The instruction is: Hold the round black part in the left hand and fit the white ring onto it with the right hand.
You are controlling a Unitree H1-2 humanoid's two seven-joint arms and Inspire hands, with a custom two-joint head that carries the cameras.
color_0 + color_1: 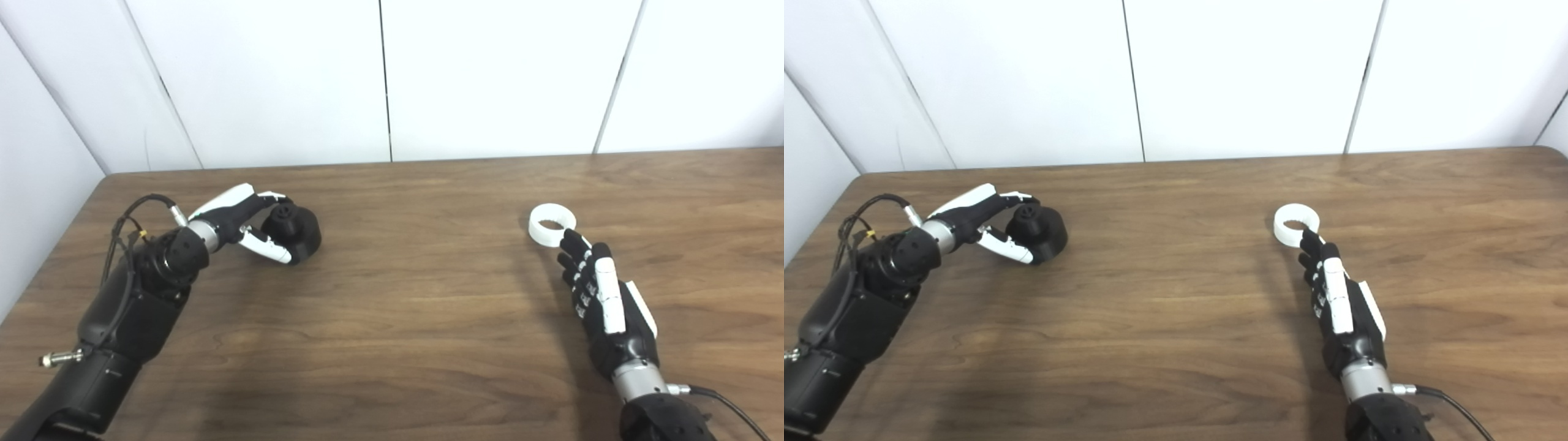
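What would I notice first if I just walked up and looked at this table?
Probably the two robot hands on the brown wooden table. On the left, the left hand curls its fingers around a round black part. On the right, a bright white ring lies flat, with the right hand hovering, its fingertips well above its near edge.

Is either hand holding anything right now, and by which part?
The left hand curls round the side of the round black part, which sits on the wooden table. The right hand holds nothing; its fingertips hover above the white ring.
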